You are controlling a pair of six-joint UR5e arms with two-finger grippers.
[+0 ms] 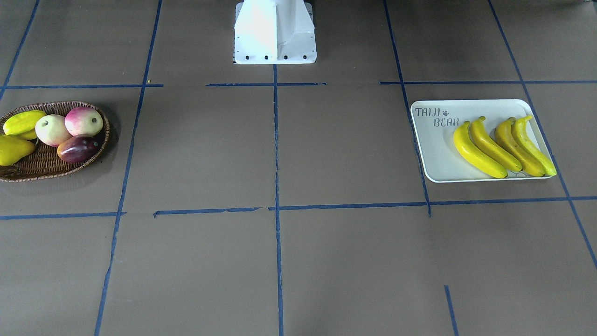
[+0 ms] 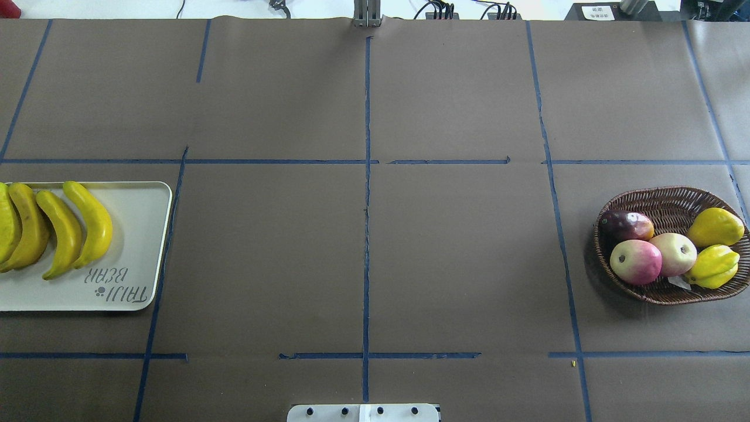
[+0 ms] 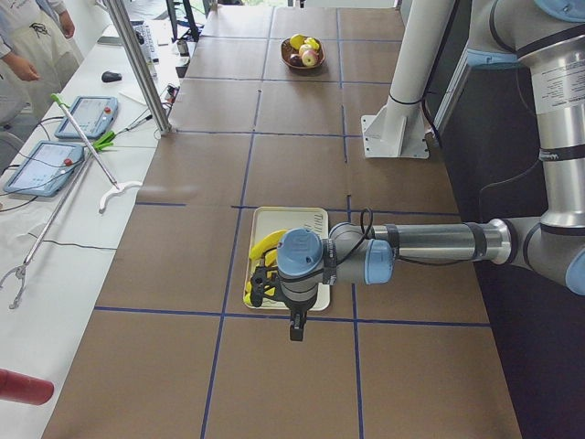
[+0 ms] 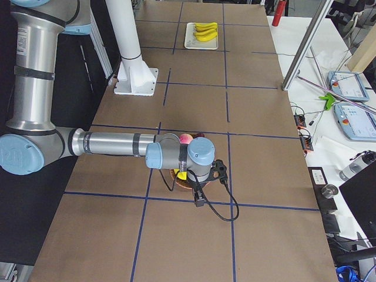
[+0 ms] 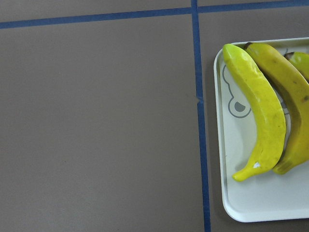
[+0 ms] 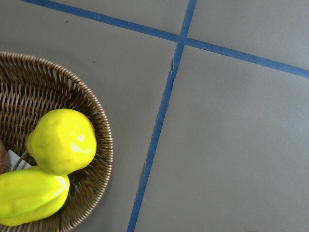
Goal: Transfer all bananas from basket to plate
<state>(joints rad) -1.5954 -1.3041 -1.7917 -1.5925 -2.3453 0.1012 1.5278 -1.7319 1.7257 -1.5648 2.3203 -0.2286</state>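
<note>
Several bright yellow bananas (image 1: pixel 503 147) lie side by side on the cream "TAIJI BEAR" plate (image 1: pixel 433 154). They also show in the overhead view (image 2: pixel 55 231) on the plate (image 2: pixel 137 234) and in the left wrist view (image 5: pixel 260 111). The wicker basket (image 1: pixel 28 170) holds no banana; it also shows in the overhead view (image 2: pixel 668 202). My left gripper (image 3: pixel 279 306) hovers over the plate's near end. My right gripper (image 4: pixel 197 194) hovers over the basket (image 6: pixel 96 140). I cannot tell whether either is open or shut. No fingers show in the wrist views.
The basket holds two pink-white apples (image 2: pixel 656 258), a dark red fruit (image 2: pixel 627 224) and two plump yellow-green fruits (image 6: pixel 63 140). The white robot base (image 1: pixel 275 32) stands at mid-table. A metal post (image 3: pixel 137 64) and tablets (image 3: pixel 87 114) are on the operators' side.
</note>
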